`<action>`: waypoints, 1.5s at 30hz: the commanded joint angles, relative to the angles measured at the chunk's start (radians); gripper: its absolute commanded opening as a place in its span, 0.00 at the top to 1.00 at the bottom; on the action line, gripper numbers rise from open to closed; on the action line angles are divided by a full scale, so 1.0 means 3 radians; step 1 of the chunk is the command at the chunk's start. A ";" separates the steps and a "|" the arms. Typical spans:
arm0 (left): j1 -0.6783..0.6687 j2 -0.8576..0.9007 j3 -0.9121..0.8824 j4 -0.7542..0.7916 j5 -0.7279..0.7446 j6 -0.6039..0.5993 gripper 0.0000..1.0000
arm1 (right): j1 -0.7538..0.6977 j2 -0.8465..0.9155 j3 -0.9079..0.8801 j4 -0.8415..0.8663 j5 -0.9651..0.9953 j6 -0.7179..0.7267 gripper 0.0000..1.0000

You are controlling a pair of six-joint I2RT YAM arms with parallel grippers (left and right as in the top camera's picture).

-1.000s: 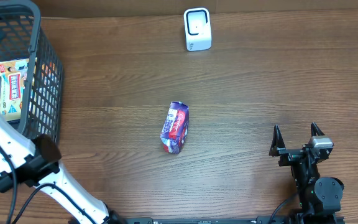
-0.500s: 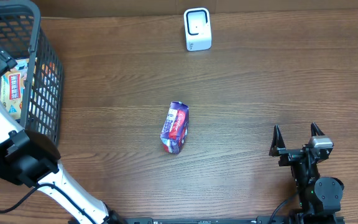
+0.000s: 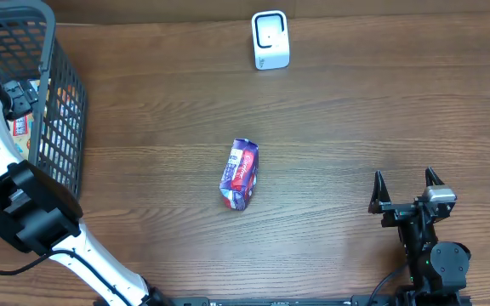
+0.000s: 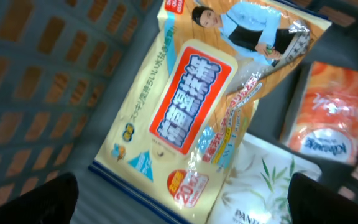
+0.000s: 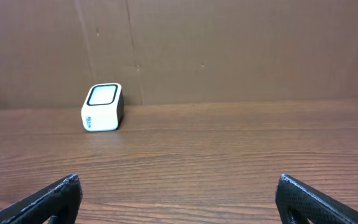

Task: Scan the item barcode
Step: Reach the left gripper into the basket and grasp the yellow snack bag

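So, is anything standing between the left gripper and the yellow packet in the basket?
Nothing visible. In the left wrist view the open left gripper looks straight at the yellow packet, which lies partly over a white packet, beside an orange pack. Toward the scanner, though, the basket wall stands in between.

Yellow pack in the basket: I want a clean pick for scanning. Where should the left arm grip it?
Come straight down and pinch the yellow pack across its narrow width, mid-length. It lies face-up, long axis diagonal; basket wall and orange tissue pack crowd its sides, likely blocking side approaches.
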 commanded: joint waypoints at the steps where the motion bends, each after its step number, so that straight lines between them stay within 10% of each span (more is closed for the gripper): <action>1: 0.0000 -0.0010 -0.0156 0.0184 -0.0024 0.0134 0.00 | -0.0009 -0.0024 -0.0034 0.0019 0.0019 -0.0014 0.00; 20: 0.0069 0.0743 -0.0312 0.0566 0.0369 0.0730 0.00 | -0.0009 -0.0024 -0.0034 0.0019 0.0019 -0.0014 0.00; 30: 0.0071 0.0818 -0.0298 0.0519 0.0173 0.0544 0.96 | -0.0009 -0.0024 -0.0036 0.0019 0.0019 -0.0014 0.00; 45: 0.0065 0.0408 0.1339 -0.0736 0.0523 -0.0212 0.96 | -0.0009 -0.0024 -0.0036 0.0019 0.0019 -0.0014 0.00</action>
